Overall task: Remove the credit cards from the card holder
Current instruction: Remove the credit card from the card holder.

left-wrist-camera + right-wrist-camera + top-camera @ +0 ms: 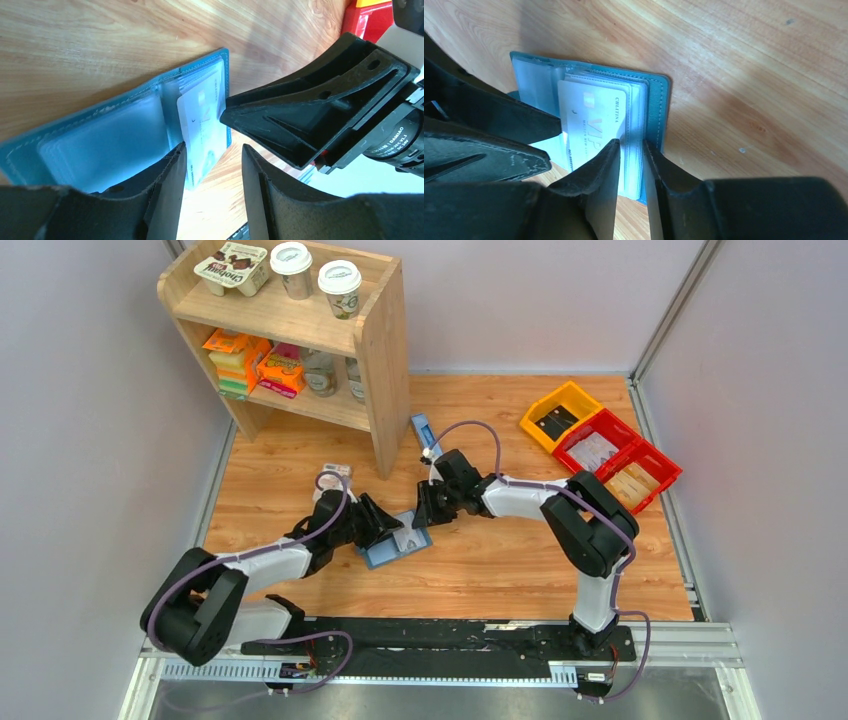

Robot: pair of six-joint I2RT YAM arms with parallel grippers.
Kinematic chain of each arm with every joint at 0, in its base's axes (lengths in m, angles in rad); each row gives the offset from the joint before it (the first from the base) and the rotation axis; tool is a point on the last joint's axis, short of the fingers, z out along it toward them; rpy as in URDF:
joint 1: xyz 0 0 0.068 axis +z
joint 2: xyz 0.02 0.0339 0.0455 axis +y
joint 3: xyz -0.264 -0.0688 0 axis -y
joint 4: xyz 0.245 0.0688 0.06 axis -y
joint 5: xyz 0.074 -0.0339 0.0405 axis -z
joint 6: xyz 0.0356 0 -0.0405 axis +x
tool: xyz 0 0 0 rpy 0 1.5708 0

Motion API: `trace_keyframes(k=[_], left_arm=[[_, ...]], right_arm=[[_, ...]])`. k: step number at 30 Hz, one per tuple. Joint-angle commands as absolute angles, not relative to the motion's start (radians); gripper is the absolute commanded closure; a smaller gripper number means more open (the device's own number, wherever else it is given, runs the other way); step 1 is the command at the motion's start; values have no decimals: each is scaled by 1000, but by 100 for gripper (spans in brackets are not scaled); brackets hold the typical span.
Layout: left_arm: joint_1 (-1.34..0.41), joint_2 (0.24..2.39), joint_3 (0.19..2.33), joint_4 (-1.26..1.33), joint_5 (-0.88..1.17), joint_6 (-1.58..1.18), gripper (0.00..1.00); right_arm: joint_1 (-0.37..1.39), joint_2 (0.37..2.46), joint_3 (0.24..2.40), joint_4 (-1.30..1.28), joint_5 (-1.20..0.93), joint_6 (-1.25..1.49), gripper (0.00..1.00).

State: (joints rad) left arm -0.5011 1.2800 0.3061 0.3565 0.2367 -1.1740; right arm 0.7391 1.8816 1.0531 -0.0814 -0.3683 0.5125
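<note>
The card holder point(659, 107) lies spread open on the table point(520, 570), a little left of the middle and nearer the near edge than the far one, with both arms bent in over it. Its clear pockets face up, and several cards are stacked in the pocket on the right gripper's side. The top one, a white card point(591, 120), sits askew and partly slid out past the pocket's edge, but it overlaps the holder and has not come free.

The left gripper point(212, 150) hovers low at the holder's edge with its jaws apart; the white card's corner pokes into the gap beside one finger, unclamped. The right gripper point(630, 142) comes in from the opposite side with its jaws close together, straddling the edges of the stacked cards and sleeves. From these angles I cannot tell whether it is pinching them or only bracketing them.

So the task looks barely begun: the holder is open and one card is started, but no card lies loose on the wood, and the whole stack remains to be drawn out
</note>
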Motion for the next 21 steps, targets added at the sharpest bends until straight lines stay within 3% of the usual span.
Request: trace_keyframes(k=[1,9,21], left_arm=[[-508,1186,368,131,158,-1082,49],[-505,1213,388,35,144,-1091,59],[-508,1255,394,44,164,-1095,63]], right_arm=[[758,1858,1089,-167,-298,462,68],[759,1821,1138,-215,-270,430,65],[773,1813,1138,-195,-256,423,83]])
